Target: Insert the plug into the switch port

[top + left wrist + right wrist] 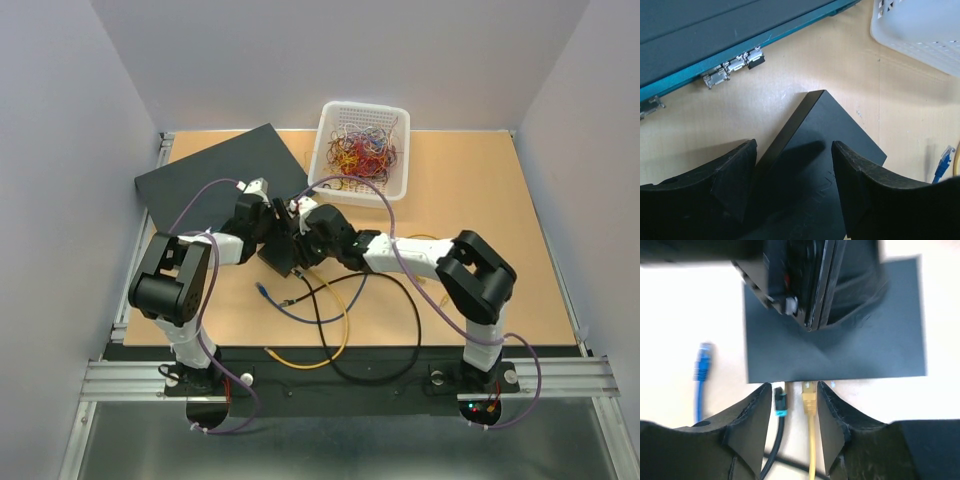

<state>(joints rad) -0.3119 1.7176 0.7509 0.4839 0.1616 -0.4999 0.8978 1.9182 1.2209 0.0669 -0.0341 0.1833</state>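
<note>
Right gripper (795,390): fingers spread, pinching nothing. Two plugs lie in the gap, with bare table between them.
- Yellow plug (809,399): beside the finger on the right of the wrist view, nose up against the near long edge of the small black switch box (865,340). The switch port itself is not visible at that edge, so I cannot tell whether the plug is seated.
- Teal plug (780,405) on a black cable: beside the other finger, its tip right up at the same edge.

Left gripper (794,145): fingers wide apart, set over one corner of the switch box. One finger lies along the box's side edge, the other above its top face. Contact cannot be judged.

Switch box lies flat on the tan table (480,200), between the two wrists.
Blue plug (702,362) lies loose on the table, apart from the box.
Large blue-grey box (715,30), with metal connectors (732,67) along its edge, lies beyond the switch box, not touching it.
White basket (360,150) of coloured wires stands at the far edge.
</note>
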